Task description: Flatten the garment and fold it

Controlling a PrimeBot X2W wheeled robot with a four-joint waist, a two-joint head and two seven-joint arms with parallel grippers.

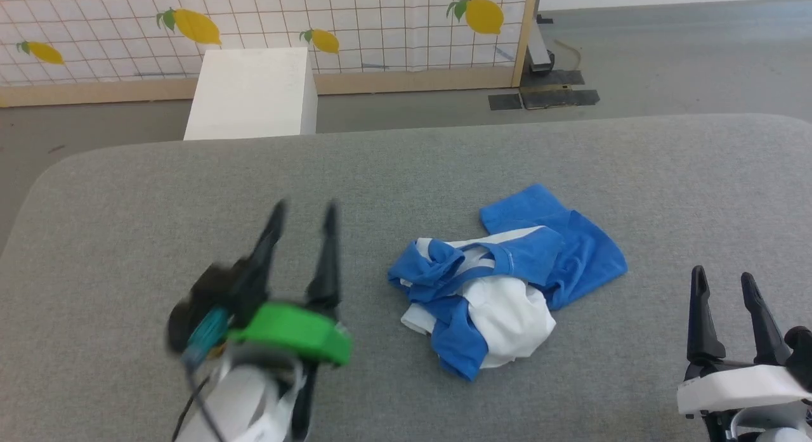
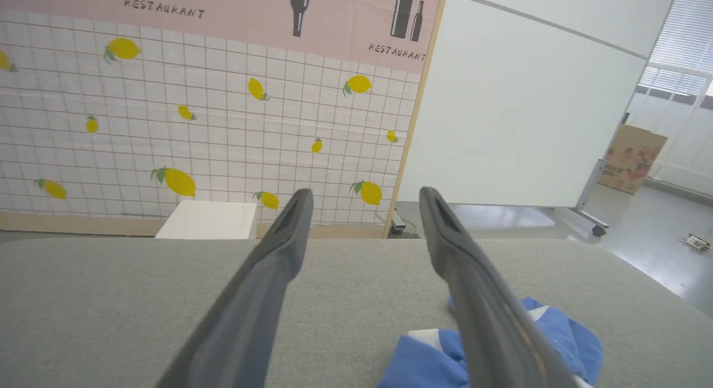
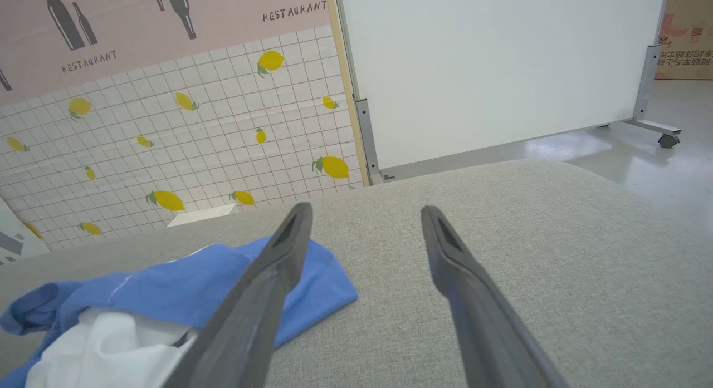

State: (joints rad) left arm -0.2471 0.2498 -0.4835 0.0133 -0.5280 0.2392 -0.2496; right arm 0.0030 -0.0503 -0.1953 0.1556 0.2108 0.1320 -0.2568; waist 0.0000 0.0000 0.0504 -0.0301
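Soft white cotton T-shirt (image 1: 507, 283) with royal-blue sleeves bunched in heap, centre-right of frame, on grey fabric tabletop (image 1: 406, 169) — not flattened, not folded. Left gripper (image 1: 304, 208), lower left, and right gripper (image 1: 723, 274), lower right: both spread, empty. Whole job left.

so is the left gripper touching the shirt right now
Apart. In the head view the left gripper, jaws open, is well to the left of the crumpled garment, with a bare strip of grey surface between them.

Soft cloth garment (image 1: 507, 283) on matt woven table (image 1: 406, 169)
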